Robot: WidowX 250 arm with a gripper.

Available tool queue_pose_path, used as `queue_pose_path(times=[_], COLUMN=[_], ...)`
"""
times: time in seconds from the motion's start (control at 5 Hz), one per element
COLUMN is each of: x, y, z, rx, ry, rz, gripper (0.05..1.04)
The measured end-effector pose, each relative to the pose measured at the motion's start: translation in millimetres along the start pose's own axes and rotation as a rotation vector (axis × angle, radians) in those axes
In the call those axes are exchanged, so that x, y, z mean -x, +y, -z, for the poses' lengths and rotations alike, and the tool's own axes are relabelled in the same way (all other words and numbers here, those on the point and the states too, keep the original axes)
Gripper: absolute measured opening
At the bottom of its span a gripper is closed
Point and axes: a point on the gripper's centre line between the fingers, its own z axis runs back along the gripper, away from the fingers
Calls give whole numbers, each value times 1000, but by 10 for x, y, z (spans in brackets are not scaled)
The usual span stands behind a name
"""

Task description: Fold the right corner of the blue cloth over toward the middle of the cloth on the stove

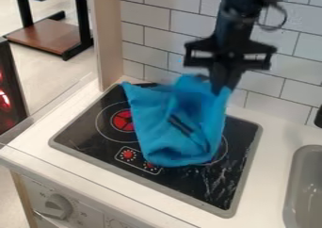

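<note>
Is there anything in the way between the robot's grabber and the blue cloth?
No, nothing that I can see. The gripper is right at the upper right part of the blue cloth, with no other thing between them. Both are above the black toy stovetop.

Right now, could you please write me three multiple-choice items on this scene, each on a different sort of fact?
1. Where is the gripper?
A) Over the sink
B) At the upper right of the cloth
C) Beside the oven knob

2. What colour is the cloth?
A) Blue
B) Yellow
C) White

3. How is the cloth?
A) Spread flat
B) Rolled into a tube
C) Creased and bunched

1: B, the gripper meets the cloth there, above the black cooktop.
2: A, its whole visible surface is blue.
3: C, folds cross its middle and lower part.
</note>
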Motion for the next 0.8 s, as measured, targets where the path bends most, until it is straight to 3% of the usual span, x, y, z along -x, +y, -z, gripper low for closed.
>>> queue_pose_path(times=[0.2,0.6,0.8], x=[141,247,232], y=[130,520,665], z=[146,419,512], rx=[-30,23,70], ry=[52,177,199], rz=[41,184,223], gripper=[50,50,72])
